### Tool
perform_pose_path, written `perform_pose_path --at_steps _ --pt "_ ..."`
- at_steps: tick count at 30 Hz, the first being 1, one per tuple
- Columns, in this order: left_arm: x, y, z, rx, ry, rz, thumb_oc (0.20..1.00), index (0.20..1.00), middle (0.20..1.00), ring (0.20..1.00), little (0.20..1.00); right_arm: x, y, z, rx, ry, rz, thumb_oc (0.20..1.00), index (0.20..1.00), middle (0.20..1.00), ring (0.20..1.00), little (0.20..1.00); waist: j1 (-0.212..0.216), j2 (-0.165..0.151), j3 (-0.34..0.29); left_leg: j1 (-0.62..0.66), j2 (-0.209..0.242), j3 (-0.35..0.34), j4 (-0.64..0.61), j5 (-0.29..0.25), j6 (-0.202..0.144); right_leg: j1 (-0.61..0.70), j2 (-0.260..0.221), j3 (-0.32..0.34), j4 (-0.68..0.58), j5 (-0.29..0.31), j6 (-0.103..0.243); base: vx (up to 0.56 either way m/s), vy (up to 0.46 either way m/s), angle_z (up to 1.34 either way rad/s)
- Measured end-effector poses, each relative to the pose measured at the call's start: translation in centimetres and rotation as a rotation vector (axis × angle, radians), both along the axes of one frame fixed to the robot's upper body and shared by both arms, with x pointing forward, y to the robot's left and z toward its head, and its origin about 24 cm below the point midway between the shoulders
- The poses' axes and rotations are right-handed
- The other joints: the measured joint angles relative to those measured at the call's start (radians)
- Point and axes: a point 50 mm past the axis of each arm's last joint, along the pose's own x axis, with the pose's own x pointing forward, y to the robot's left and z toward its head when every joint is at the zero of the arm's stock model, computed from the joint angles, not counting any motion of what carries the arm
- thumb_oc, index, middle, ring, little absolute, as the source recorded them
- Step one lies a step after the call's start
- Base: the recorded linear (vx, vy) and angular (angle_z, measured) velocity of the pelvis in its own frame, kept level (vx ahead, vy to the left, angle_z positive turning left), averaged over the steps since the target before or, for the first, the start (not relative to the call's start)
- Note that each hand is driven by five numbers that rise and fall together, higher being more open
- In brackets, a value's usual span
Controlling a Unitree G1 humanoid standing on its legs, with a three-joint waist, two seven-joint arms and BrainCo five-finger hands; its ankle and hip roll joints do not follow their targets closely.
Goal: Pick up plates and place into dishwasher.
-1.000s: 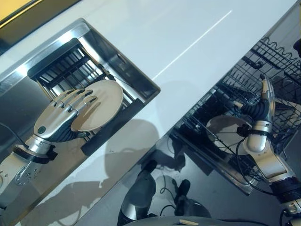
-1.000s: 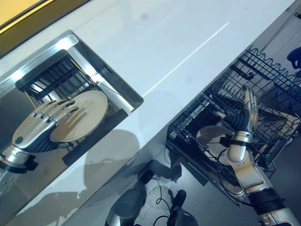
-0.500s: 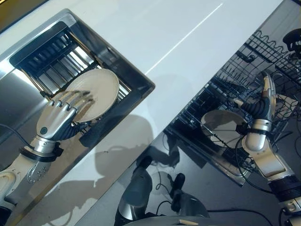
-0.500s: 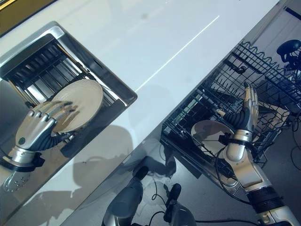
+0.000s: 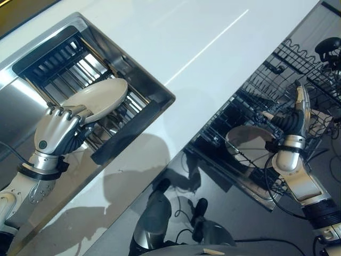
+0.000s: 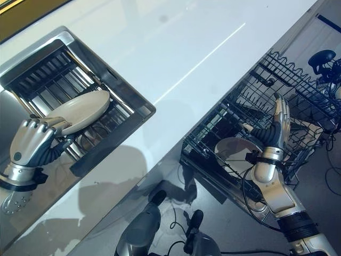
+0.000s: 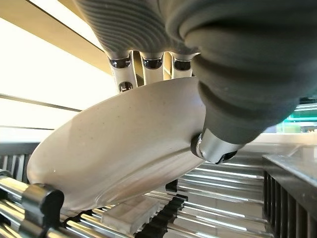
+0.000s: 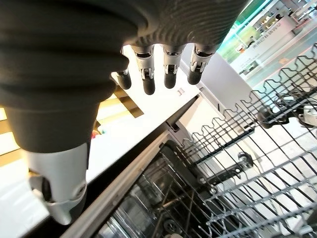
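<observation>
**Lifting the plate clear of the sink rack**

The left hand (image 5: pixel 56 136) pinches the rim of the cream plate (image 5: pixel 98 98) — tilted over the sink rack (image 5: pixel 64 69). Lift it straight and keep the grip firm. The right hand (image 5: pixel 296 120) hovers, fingers straight, over the dishwasher basket (image 6: pixel 298 93), where another plate (image 6: pixel 234 154) lies.

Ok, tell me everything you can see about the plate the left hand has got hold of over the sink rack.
The plate is round, shallow and cream-coloured with faint speckles, ceramic by its look, with no food visible on it. It is tilted, one edge raised by the left hand, whose fingers curl over the rim while the thumb presses underneath. Its lower edge still rests on the metal bars of the drying rack set in the steel sink.
</observation>
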Motion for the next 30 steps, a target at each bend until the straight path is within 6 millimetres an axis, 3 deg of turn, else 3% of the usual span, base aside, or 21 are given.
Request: perform_pose_path --at_steps 5,11,22,26,30 --pt "-0.7 1.1 0.2 -0.041 -0.058 0.068 0.2 0.2 0.2 0.2 0.2 0.0 0.1 0.1 0.007 -0.015 0.006 1.0 1.0 1.0 1.0 1.0 0.0 -0.008 -0.019 0.017 0.001 -0.003 -0.014 0.0 0.0 0.019 0.001 0.0 -0.018 0.001 -0.001 0.03 -0.047 0.0" --pt "-2.5 4.0 -0.2 -0.127 -0.187 0.238 0.2 0.2 0.2 0.2 0.2 -0.2 0.9 -0.6 0.055 -0.018 0.01 1.0 1.0 1.0 1.0 1.0 0.012 -0.021 -0.085 0.051 0.007 -0.01 -0.043 -0.001 -0.001 0.063 0.006 -0.001 -0.062 0.004 -0.004 0.04 -0.063 0.04" --pt "-4.4 3.7 1.9 -0.18 -0.364 0.127 0.2 0.2 0.2 0.2 0.2 -1.2 0.5 -1.1 0.05 -0.028 -0.052 1.0 1.0 1.0 1.0 1.0 0.058 -0.025 -0.182 0.069 0.005 -0.038 -0.048 -0.003 -0.004 0.104 0.011 -0.008 -0.092 0.006 -0.007 0.0 -0.054 0.07" --pt "-4.5 2.7 2.4 -0.233 -0.364 0.05 0.2 0.2 0.2 0.2 0.2 -1.5 0.3 0.2 0.044 -0.104 -0.069 1.0 1.0 1.0 1.0 1.0 0.062 -0.023 -0.2 0.071 0.002 -0.046 -0.045 -0.003 -0.004 0.114 0.011 -0.012 -0.097 0.006 -0.007 -0.01 -0.047 0.06" --pt "-4.0 1.8 3.4 -0.292 -0.34 -0.036 0.2 0.2 0.2 0.2 0.2 -1.4 1.1 3.4 0.024 -0.239 -0.016 1.0 1.0 1.0 1.0 1.0 0.061 -0.022 -0.209 0.079 -0.001 -0.057 -0.045 -0.003 -0.004 0.126 0.011 -0.016 -0.101 0.006 -0.007 -0.03 -0.03 0.06"
